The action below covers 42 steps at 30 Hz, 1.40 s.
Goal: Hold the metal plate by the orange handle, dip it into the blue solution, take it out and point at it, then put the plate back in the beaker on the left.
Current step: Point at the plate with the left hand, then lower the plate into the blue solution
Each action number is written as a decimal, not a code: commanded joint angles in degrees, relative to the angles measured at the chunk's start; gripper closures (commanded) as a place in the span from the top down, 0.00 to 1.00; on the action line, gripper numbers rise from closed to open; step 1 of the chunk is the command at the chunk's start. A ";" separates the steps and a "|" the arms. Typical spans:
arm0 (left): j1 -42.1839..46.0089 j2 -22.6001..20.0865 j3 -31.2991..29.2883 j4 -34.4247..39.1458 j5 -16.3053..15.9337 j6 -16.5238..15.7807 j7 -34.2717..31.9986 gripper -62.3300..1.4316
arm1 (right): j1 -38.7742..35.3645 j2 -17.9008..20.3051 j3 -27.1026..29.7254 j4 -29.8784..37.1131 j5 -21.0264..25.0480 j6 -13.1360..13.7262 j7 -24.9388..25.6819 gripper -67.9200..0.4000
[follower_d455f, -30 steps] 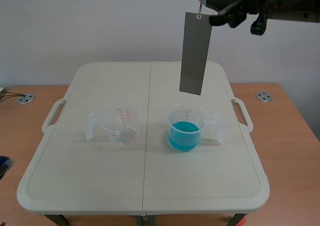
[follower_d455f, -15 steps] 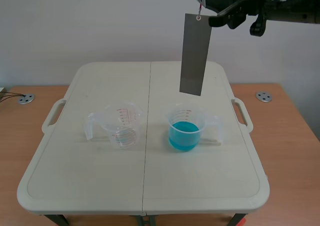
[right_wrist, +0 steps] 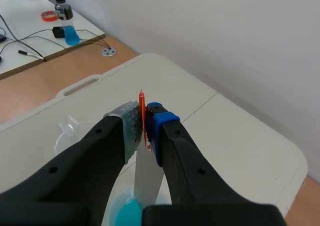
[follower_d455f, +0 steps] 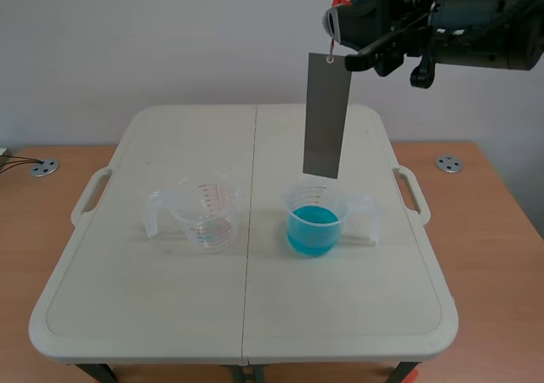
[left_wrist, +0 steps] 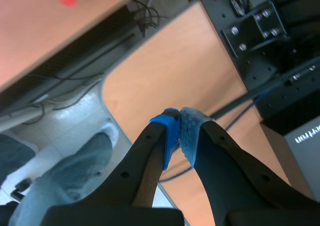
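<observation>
A long grey metal plate [follower_d455f: 325,115] hangs upright from an orange handle [follower_d455f: 336,2], its lower end just above the beaker of blue solution [follower_d455f: 315,220]. My right gripper [follower_d455f: 337,22] is shut on that handle, high over the table's right half. In the right wrist view the orange handle [right_wrist: 143,117] is pinched between the pads of the right gripper [right_wrist: 145,126], with the plate [right_wrist: 148,178] dropping toward the blue solution [right_wrist: 128,215]. An empty clear beaker [follower_d455f: 206,211] stands on the left. The left gripper [left_wrist: 178,131] is shut on nothing, off the table, facing floor and cables.
The white folding table [follower_d455f: 127,298] has carry handles at both sides [follower_d455f: 87,198]. It stands on a wooden desk [follower_d455f: 489,230] with round metal grommets [follower_d455f: 448,164]. A small bottle of blue liquid [right_wrist: 67,20] sits on a far desk in the right wrist view.
The right gripper has lowered slightly and shifted a little left with the plate, bringing the plate's lower end closer to the blue beaker's rim.
</observation>
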 commanded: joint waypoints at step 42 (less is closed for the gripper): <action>-0.50 0.13 2.58 -0.66 -0.22 -0.09 1.62 0.05 | -3.30 0.11 -0.33 -14.34 -0.59 0.42 7.91 0.03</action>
